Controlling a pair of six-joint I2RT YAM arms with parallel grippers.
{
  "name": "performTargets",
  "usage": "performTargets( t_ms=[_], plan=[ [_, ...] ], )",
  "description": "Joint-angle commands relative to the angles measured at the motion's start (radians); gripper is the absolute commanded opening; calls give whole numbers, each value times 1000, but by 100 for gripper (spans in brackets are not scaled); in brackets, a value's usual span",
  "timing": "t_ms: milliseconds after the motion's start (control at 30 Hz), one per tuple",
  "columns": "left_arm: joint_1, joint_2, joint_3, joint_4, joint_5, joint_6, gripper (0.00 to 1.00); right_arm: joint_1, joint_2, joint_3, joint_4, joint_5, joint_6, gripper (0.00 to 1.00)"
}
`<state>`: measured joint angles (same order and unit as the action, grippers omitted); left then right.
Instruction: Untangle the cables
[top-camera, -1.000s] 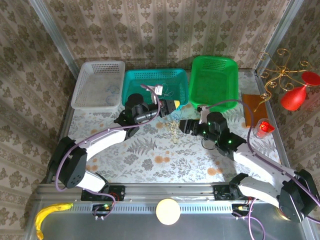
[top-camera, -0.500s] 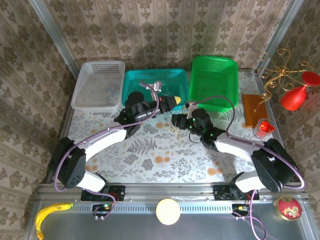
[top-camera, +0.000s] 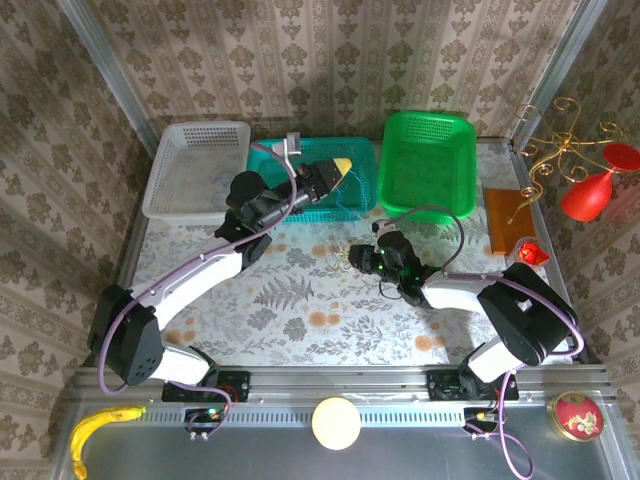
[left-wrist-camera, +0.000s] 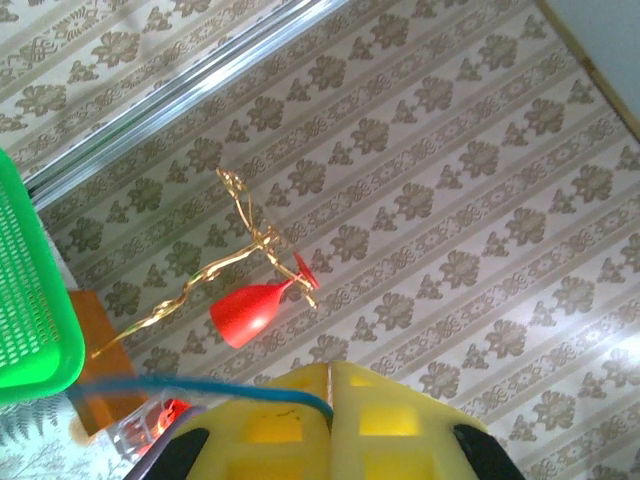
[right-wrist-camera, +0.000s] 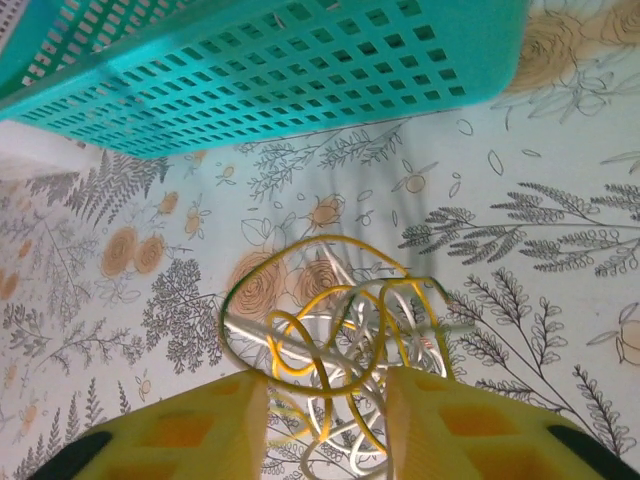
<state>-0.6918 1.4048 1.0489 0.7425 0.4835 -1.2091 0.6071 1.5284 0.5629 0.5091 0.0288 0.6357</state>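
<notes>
Cables (right-wrist-camera: 340, 340), yellow and whitish, lie looped in a tangle on the table (right-wrist-camera: 540, 250), partly in the gap between the fingers of your right gripper (right-wrist-camera: 327, 392) and spilling just ahead of their tips, with the teal basket (right-wrist-camera: 250, 70) farther ahead; those fingers stand part-way apart, and you cannot tell whether they press on the loops. Your left gripper (left-wrist-camera: 330, 378) hangs above the table with its fingers pressed together, and a blue cable (left-wrist-camera: 200, 384) runs out from the seam between them to one side, pinched there.
</notes>
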Motion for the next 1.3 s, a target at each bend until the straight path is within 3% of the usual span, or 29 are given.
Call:
performTargets(
  t_ms=[0, 100, 333, 767, 833, 1000, 1267],
  plan=[
    [13, -22, 6, 84, -21, -48, 0, 6, -49, -1, -59, 23, -12, 48],
    [22, -28, -17, 144, -40, -74, 0, 5, -95, -1, -121, 25, -33, 54],
    [35, -40, -14, 157, -39, -90, 0, 0, -131, -7, -157, 6, -39, 56],
    [37, -43, -65, 160, -46, -92, 0, 3, -96, 173, -184, -67, -78, 62],
    [37, -43, -69, 162, -49, -92, 0, 4, -68, 187, -170, -77, -82, 51],
    [48, -44, -39, 154, -39, -91, 0, 4, 9, 148, -130, -68, -79, 0],
    [87, -50, 20, 124, -14, -72, 0, 3, 83, 35, -93, -45, -47, 0]
  ],
)
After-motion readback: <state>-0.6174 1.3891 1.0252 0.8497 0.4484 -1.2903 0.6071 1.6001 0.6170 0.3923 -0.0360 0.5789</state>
